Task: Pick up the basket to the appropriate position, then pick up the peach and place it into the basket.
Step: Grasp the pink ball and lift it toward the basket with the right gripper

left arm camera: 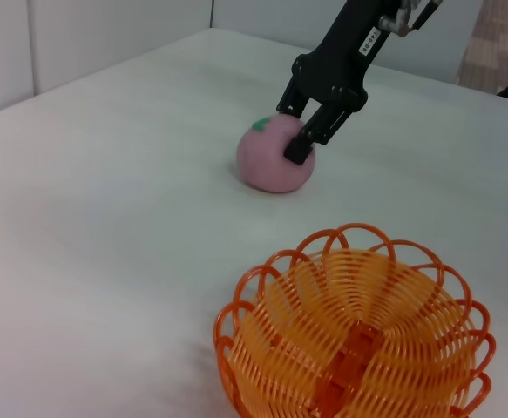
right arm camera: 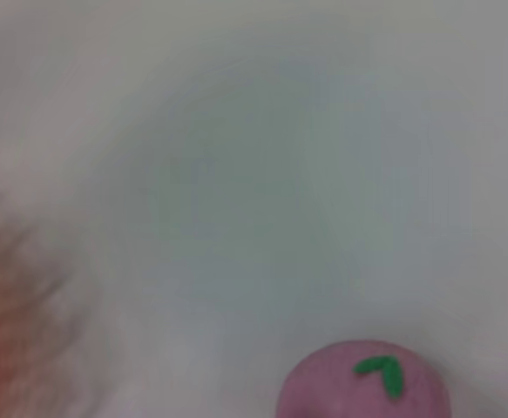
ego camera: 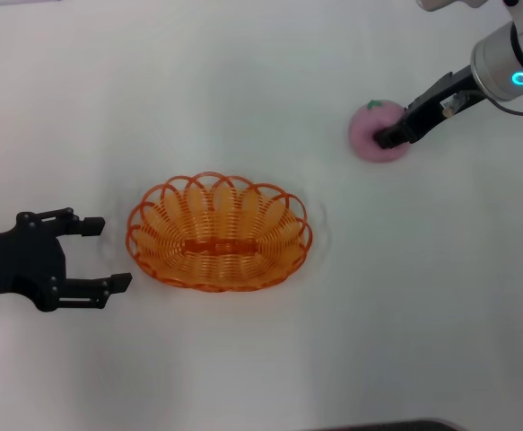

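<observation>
The right gripper [ego camera: 388,137] has its jaws straddling the peach [ego camera: 373,133] on the table [ego camera: 261,72], apparently not yet clamped, so it should close squarely before lifting toward the basket [ego camera: 218,233], beside the open left gripper [ego camera: 100,252].

From my console this reads as a robot test lab or office-type room, not a home. Everything sits on one plain white table [ego camera: 243,81], bare and matte, the kind of staging surface used for trials. Beyond the table's far edge, in the left wrist view, pale flat wall panels [left arm camera: 105,35] rise with a straight vertical seam between them. Past the table's far corner I can make out a patch of brownish floor [left arm camera: 497,48], possibly carpet tile, though that corner is too small for me to be sure. The only props on the table are a toy peach and a woven basket.
</observation>
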